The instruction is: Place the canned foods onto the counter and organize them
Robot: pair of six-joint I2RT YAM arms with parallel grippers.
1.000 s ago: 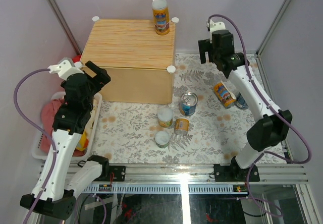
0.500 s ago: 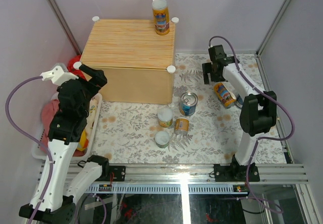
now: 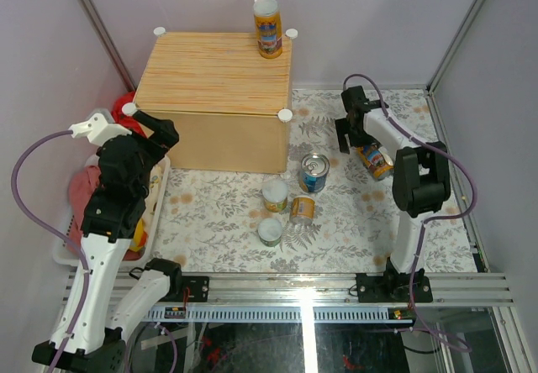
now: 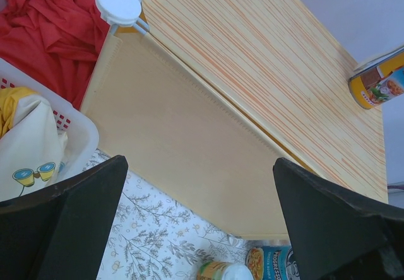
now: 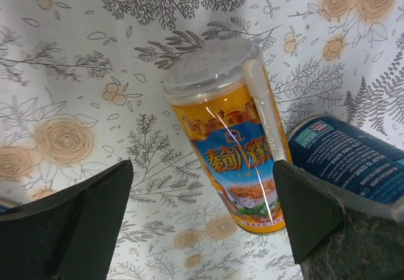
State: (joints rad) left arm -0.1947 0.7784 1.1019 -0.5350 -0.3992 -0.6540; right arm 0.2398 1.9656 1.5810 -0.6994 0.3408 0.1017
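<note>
Floral-print tablecloth [image 3: 218, 213]: right gripper [image 3: 353, 128], fingers spread, has descended over the tall orange-and-blue lidded tin [image 5: 227, 160] lying beside a blue tin [image 5: 353, 166]; grasp likely next. One matching tin [image 3: 268, 28] stands on the light-wood plank-topped counter [image 3: 210, 70].

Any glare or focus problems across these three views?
Top external: a bright reflection streak crosses the front rail; elsewhere the light is even and shadows are soft. Right wrist: a white plastic strip runs down the lying orange can, label legible; fingers of the right gripper are dark and soft-edged. Left wrist: counter grain is sharp; fingers of the left gripper are black silhouettes.
</note>
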